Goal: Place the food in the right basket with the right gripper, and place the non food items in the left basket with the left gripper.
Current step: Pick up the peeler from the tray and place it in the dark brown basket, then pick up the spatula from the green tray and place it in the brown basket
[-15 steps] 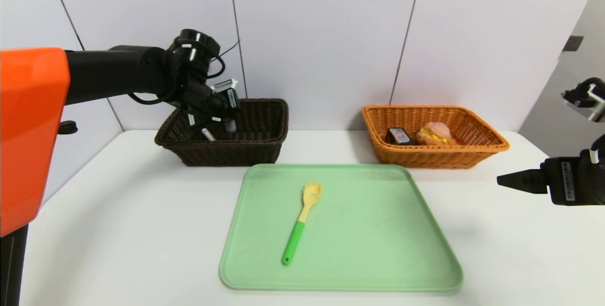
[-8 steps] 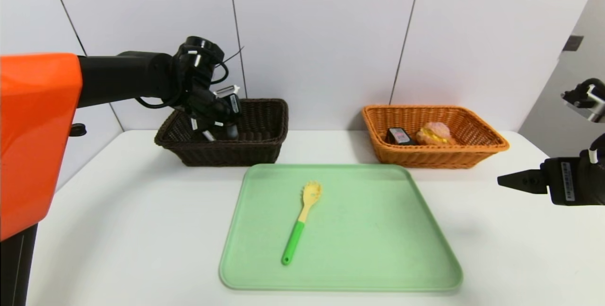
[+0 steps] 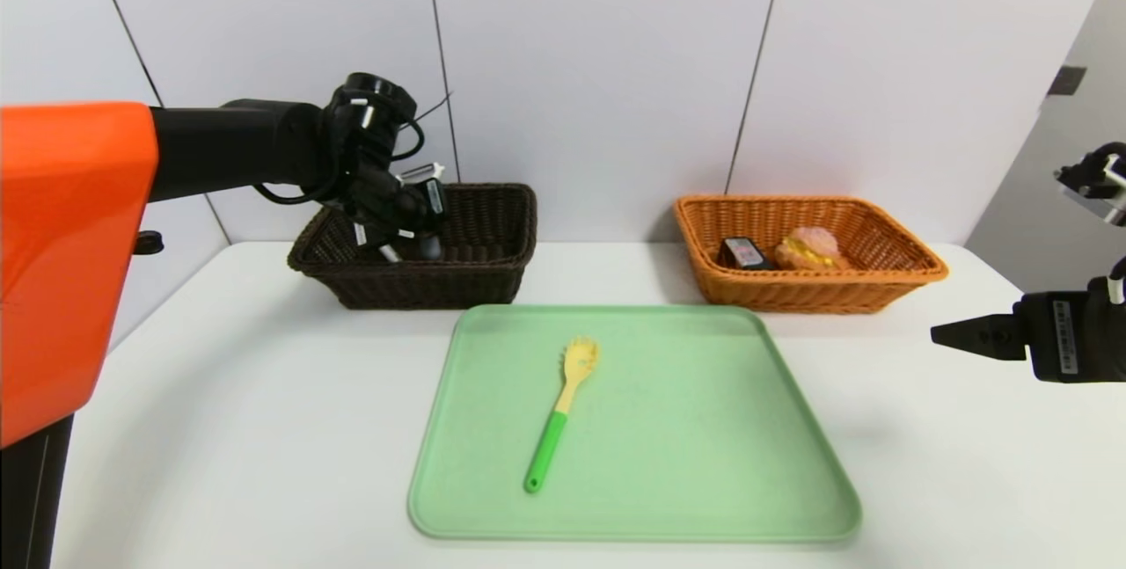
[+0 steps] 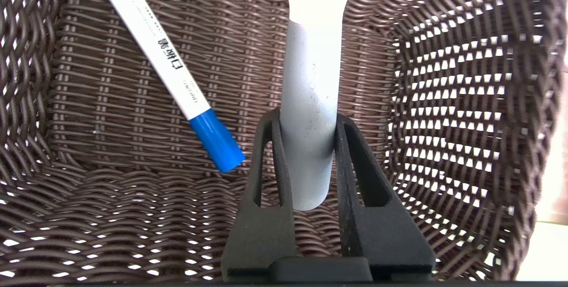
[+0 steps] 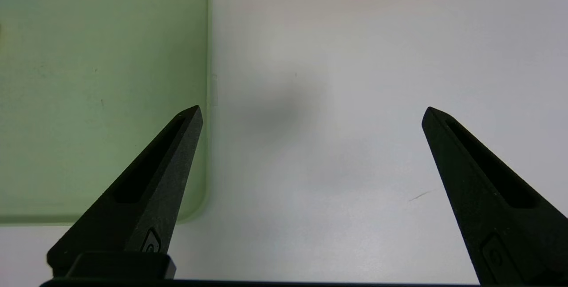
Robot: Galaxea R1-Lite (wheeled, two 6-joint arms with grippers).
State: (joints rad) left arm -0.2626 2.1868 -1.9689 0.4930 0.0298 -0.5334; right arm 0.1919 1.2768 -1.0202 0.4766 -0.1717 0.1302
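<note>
- Across the last second the left claw [image 3: 420, 219] has been eased slightly further down into the dark brown basket [image 3: 493, 274]; little else has shifted; the arm is now poised inside the basket's walls
- The left claw is pinched on the grey handle of the Y-peeler [image 4: 309, 114], whose white head is seen sticking up above the claw in the head view; the handle's end is held just above the woven floor, and whether it touches cannot be told
- The white marker with the blue cap [image 4: 173, 65] is already lying in the same basket, just beside the peeler
- The release is judged to be the step in hand; a drop from this height should be gentle
- The right claw [image 5: 310, 114] is parked with its fingers spread wide, over the tabletop [image 3: 220, 393] beside the green tray [image 3: 704, 463]; it has not moved
- The pink-topped bun [image 3: 809, 248] and the black box [image 3: 742, 252] are already in the orange basket [image 3: 880, 288]; the food part looks done
- The yellow pasta spoon with the green handle [image 3: 560, 411] remains alone on the tray; it is judged the last item for the left claw
</note>
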